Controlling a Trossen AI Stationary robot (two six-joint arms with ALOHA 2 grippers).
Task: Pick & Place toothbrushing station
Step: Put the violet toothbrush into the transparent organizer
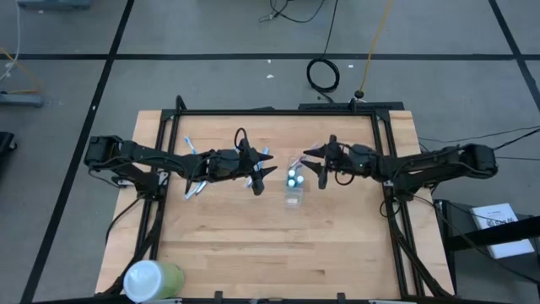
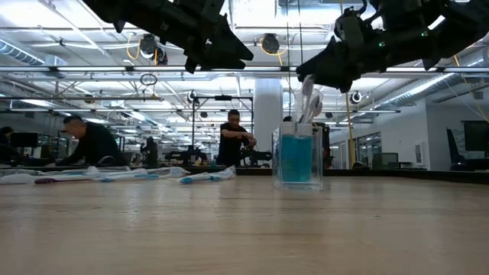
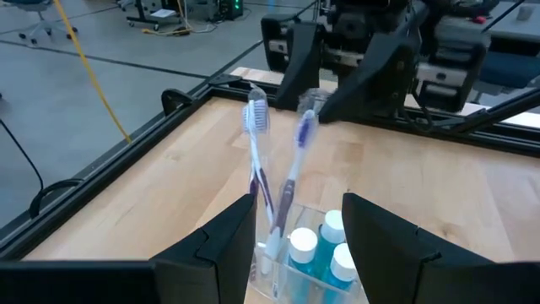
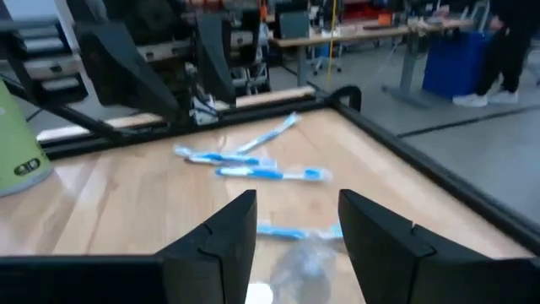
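The small clear plastic cup [image 1: 294, 192] stands mid-surface, two toothbrushes [image 3: 283, 181] rising from it beside white-capped tubes [image 3: 321, 245]. The left claw [image 1: 260, 175] hangs, fingers apart, just beside the cup on one side, the right claw [image 1: 322, 171] just beside it on the other, narrowing the way in. Loose blue-and-white toothbrushes [image 1: 191, 169] lie beyond the left claw. The wooden surface [image 1: 278, 253] nearer than the cup is bare up to a pale-green cylindrical container [image 1: 150, 279] at the corner.

Colours we see on the pale wood table [image 1: 253, 245]

We note a clear cup [image 2: 297, 159] with blue tubes [image 3: 314, 252] capped white, blue-and-white toothbrushes [image 4: 270, 173] at nine o'clock, and a pale-green container [image 1: 152, 279] at seven.
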